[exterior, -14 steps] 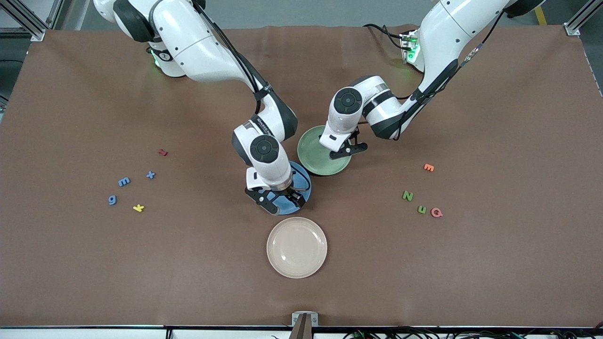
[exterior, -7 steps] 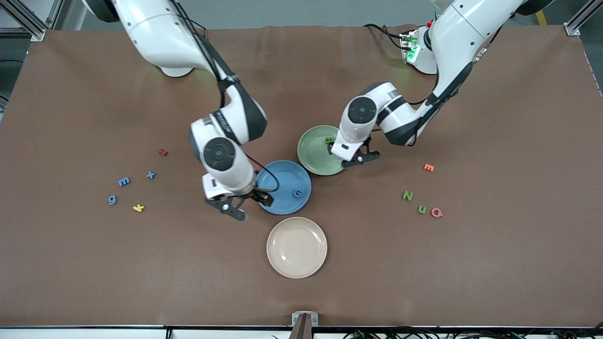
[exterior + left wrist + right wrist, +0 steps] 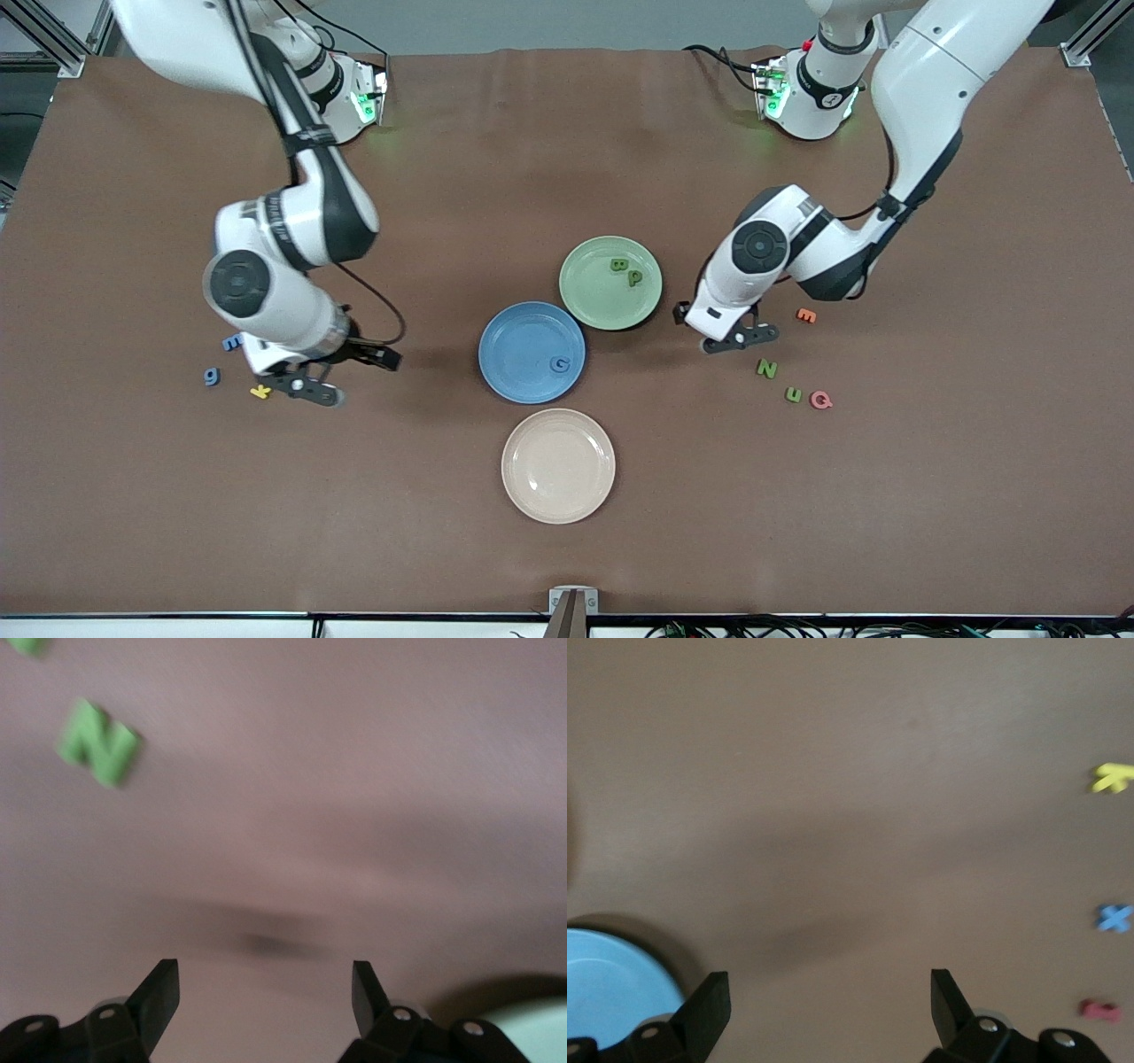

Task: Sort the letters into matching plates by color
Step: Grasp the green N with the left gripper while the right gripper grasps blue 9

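The blue plate (image 3: 514,341) holds a blue G (image 3: 559,363). The pale green plate (image 3: 592,297) holds a green B (image 3: 618,264) and a green P (image 3: 634,278). A blue g (image 3: 212,377) and a blue m (image 3: 232,342), half hidden by the right arm, lie toward the right arm's end; a blue x (image 3: 1115,918) shows in the right wrist view. A green N (image 3: 766,369) and a green u (image 3: 793,395) lie toward the left arm's end. My right gripper (image 3: 344,376) is open and empty over bare table beside the blue letters. My left gripper (image 3: 722,328) is open and empty over the table between the green plate and the N (image 3: 97,742).
A cream plate (image 3: 558,465) sits nearer the front camera than the blue plate. A yellow k (image 3: 260,391) lies by the blue g, and a dark red letter (image 3: 1101,1011) by the x. An orange m (image 3: 806,315) and a pink Q (image 3: 821,400) lie by the green letters.
My right gripper left the blue plate, where the G now lies, and moved toward the blue letters. My left gripper left the green plate, which now shows B and P, and moved toward the N.
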### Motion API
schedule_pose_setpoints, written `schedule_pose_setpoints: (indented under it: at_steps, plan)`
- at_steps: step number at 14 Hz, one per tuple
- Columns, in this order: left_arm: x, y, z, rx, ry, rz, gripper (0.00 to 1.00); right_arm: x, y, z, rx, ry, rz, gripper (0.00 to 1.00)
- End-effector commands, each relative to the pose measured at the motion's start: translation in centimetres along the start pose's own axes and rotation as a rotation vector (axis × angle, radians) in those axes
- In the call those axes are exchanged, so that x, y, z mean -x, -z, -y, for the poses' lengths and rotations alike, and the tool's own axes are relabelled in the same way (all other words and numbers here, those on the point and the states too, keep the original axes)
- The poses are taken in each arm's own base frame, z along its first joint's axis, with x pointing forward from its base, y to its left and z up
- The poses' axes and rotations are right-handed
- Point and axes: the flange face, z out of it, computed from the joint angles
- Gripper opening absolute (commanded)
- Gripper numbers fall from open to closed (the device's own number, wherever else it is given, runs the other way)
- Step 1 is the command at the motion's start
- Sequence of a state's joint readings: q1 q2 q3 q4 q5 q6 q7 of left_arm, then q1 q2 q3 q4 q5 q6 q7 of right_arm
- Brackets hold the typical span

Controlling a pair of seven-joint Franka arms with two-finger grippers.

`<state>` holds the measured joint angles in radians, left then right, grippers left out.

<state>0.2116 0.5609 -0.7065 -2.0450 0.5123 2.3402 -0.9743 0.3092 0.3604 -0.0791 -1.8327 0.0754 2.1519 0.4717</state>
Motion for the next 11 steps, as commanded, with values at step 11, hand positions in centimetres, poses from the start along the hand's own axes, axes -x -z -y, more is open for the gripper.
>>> schedule_pose_setpoints:
  at_steps: [11]
  plan:
    - [-8.3,-0.4,8.2,0.047,-0.440,-0.143,0.86,-5.6,-11.4,-27.4,0.012,0.288,-0.125,0.98]
